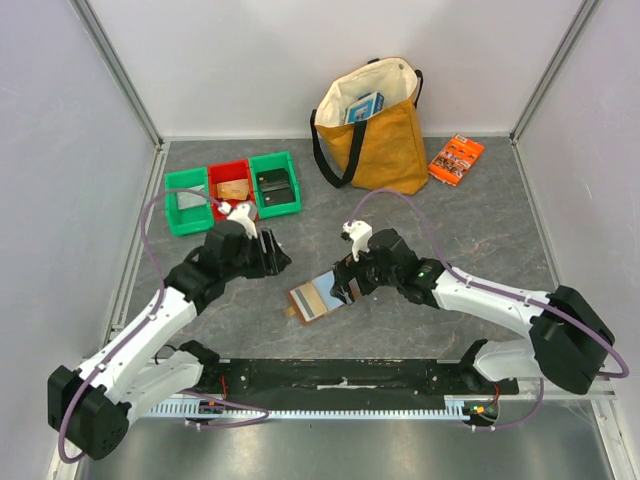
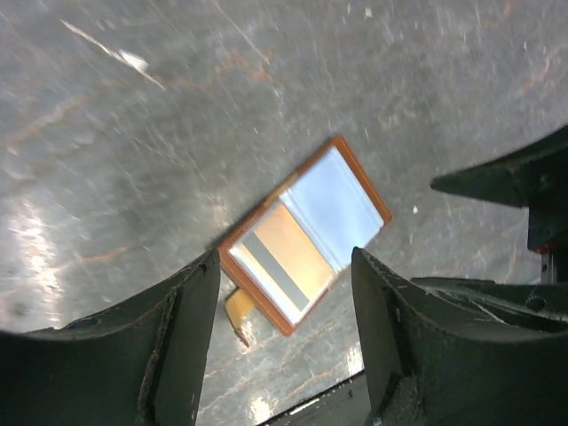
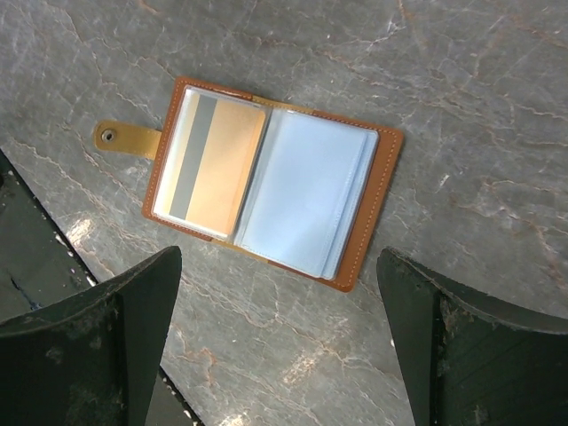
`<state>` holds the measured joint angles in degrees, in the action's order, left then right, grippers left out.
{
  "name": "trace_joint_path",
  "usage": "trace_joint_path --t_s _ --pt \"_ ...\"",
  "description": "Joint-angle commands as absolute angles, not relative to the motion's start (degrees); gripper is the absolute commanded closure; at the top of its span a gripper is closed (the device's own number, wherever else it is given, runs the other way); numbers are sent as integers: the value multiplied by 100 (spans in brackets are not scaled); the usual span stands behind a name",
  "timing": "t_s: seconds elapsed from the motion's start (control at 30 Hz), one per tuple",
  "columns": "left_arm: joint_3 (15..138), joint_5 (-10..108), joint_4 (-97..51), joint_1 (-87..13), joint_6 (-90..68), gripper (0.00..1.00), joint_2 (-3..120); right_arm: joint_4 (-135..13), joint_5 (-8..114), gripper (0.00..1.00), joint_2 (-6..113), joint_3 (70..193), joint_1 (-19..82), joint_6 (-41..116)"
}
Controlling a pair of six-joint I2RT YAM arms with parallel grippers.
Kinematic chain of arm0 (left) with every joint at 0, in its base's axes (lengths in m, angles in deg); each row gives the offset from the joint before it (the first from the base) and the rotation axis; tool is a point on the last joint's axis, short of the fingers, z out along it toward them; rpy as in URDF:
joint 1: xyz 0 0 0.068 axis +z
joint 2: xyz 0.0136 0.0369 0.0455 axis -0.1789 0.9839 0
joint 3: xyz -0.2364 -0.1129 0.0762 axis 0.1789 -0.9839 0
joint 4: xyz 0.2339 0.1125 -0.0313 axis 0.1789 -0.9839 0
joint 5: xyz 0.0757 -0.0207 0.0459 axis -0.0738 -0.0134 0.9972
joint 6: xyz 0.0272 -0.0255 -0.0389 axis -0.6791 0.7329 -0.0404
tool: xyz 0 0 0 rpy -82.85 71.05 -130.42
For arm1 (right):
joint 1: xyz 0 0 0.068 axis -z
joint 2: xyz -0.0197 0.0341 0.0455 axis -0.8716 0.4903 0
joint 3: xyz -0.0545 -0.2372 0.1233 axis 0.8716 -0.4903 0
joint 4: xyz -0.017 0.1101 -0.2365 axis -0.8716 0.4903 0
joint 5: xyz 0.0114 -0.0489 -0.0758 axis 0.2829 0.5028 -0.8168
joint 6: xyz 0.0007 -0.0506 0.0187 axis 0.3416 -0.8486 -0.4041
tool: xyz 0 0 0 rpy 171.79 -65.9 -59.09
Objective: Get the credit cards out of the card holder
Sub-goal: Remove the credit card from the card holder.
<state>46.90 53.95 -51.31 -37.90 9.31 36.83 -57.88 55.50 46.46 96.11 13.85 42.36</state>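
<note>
The card holder (image 1: 318, 296) lies open and flat on the grey table, brown with a snap tab (image 3: 120, 138) at one edge. Its left half shows a tan credit card (image 3: 213, 164) with a grey stripe behind a clear sleeve. The right half shows pale blue pockets (image 3: 306, 191); whether cards sit in them I cannot tell. My right gripper (image 3: 280, 257) hovers open just beside the holder's edge, touching nothing. Left of the holder, my left gripper (image 1: 270, 252) also hangs open above the table with nothing between its fingers. From the left wrist view the holder (image 2: 306, 235) lies below the left gripper (image 2: 284, 257).
A yellow tote bag (image 1: 375, 130) stands at the back with a box inside. An orange printed packet (image 1: 456, 158) lies to its right. Two green bins (image 1: 185, 205) and a red bin (image 1: 230, 180) sit at the back left. The black base rail (image 1: 340, 375) runs along the near edge.
</note>
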Motion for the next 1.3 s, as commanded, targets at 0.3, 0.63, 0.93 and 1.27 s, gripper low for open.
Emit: trace_joint_path --t_s 0.3,0.63,0.93,1.27 --pt "3075 5715 -3206 -4494 2054 34 4017 -6378 4363 6 5494 9981 642 4412" --pt "2732 5513 -2573 -4616 2300 35 4457 -6361 3860 15 5943 10174 290 4500" --pt "2758 5496 -2538 -4731 2283 39 4808 -6326 3693 18 6101 10262 53 4482" --pt "2601 5443 -3090 -4898 2371 40 4388 -6167 3509 22 6374 10605 -369 4412"
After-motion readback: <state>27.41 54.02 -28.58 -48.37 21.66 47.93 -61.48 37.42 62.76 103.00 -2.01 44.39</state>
